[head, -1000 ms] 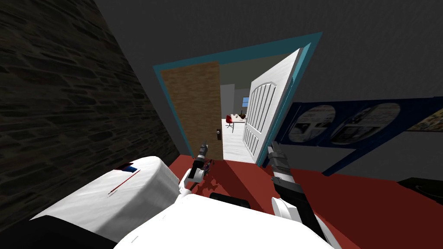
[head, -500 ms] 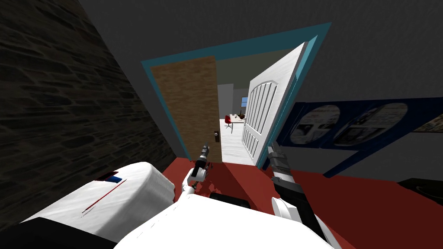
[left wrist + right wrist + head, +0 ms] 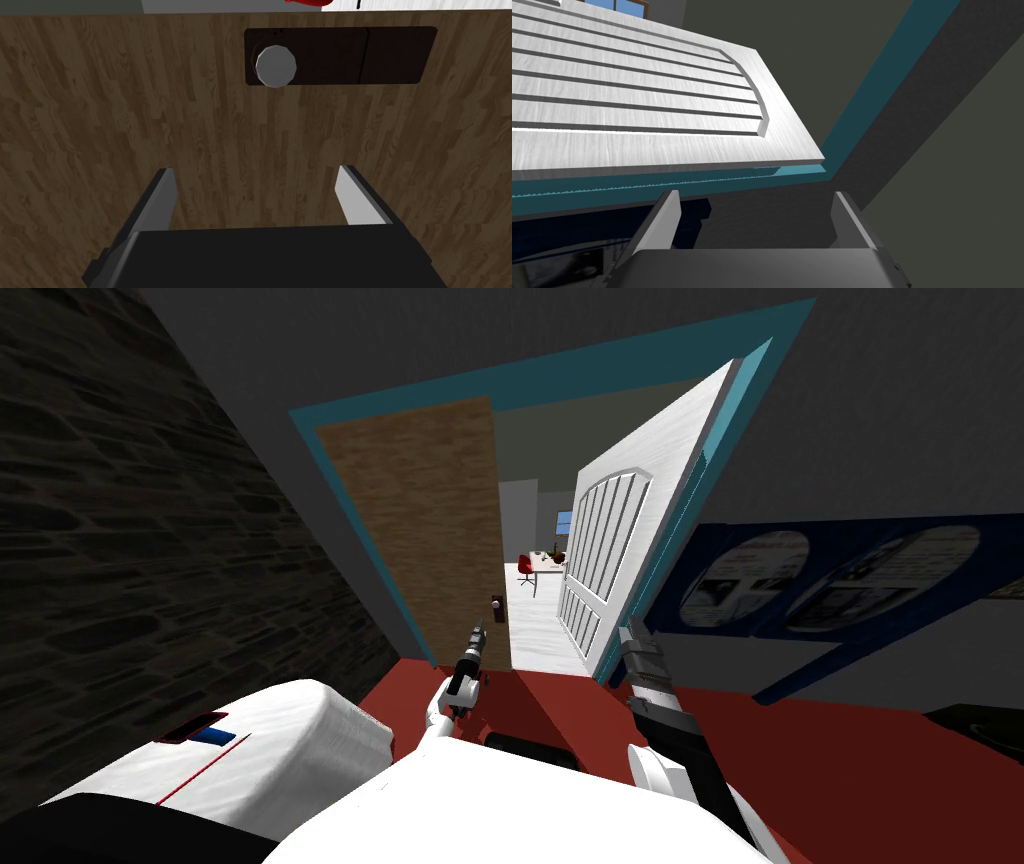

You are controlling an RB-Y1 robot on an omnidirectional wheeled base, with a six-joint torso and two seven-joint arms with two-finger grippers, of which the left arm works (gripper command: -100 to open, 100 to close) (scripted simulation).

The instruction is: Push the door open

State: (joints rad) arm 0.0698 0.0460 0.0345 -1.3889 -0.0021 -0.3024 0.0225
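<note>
Left gripper [image 3: 255, 172] released, blades apart, facing the brown wood-grain door [image 3: 420, 518] near its round grey knob [image 3: 275, 65]; contact unclear. Door fills left half of teal door frame [image 3: 600, 368]. Right gripper [image 3: 752, 195] released, near white panelled door [image 3: 620, 548].

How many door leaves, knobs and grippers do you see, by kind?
Door leaves: 2, the brown wooden door and the white panelled door.
Door knobs: 1, the grey knob on the brown one.
Grippers: 2, the left gripper and the right gripper, both open.
Total: 5.
</note>
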